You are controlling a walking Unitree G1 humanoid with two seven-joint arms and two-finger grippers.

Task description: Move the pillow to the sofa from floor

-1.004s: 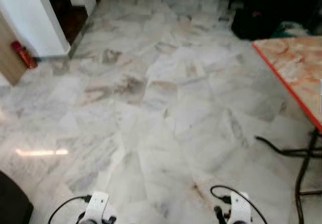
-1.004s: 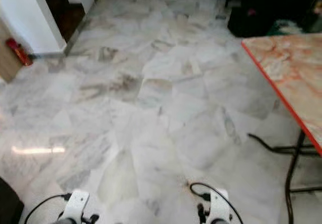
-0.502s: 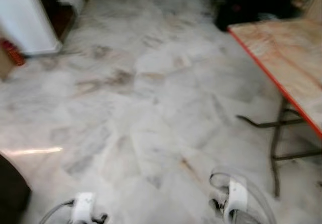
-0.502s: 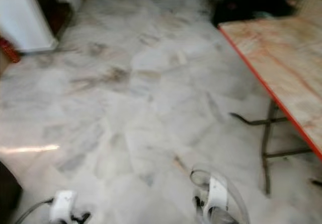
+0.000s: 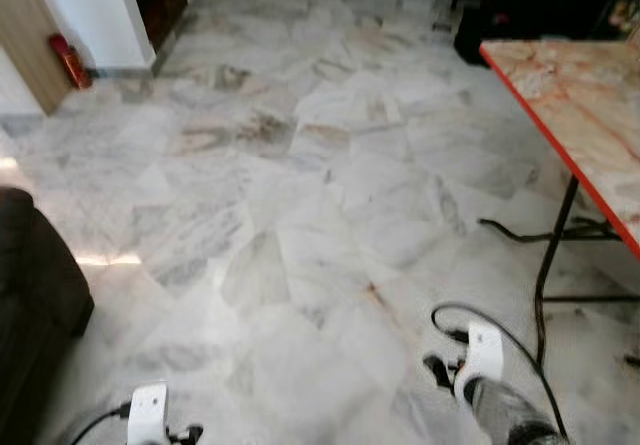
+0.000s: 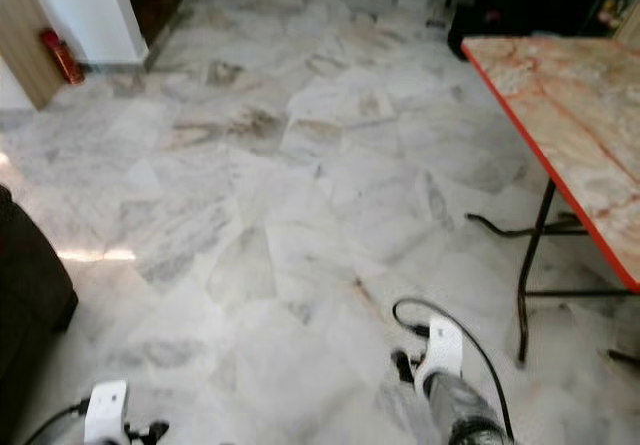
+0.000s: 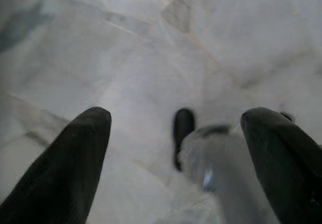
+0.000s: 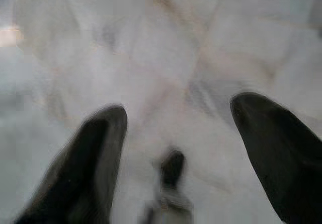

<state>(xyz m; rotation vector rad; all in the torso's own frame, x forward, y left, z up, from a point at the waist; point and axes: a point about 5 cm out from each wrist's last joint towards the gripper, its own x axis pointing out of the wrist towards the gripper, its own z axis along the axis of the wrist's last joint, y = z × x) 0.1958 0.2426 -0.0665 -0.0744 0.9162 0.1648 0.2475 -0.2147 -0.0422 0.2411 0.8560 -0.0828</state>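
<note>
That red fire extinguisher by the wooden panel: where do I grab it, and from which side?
Probably grip the red fire extinguisher around the middle of its round body, coming from the open floor side, since the wooden panel backs it. The narrow cylinder suits a two-finger pinch across its width. Its head is too small to judge.

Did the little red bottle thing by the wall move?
No. The red fire extinguisher still stands at the brown wooden panel, beside the white wall; the camera shifted instead.
</note>
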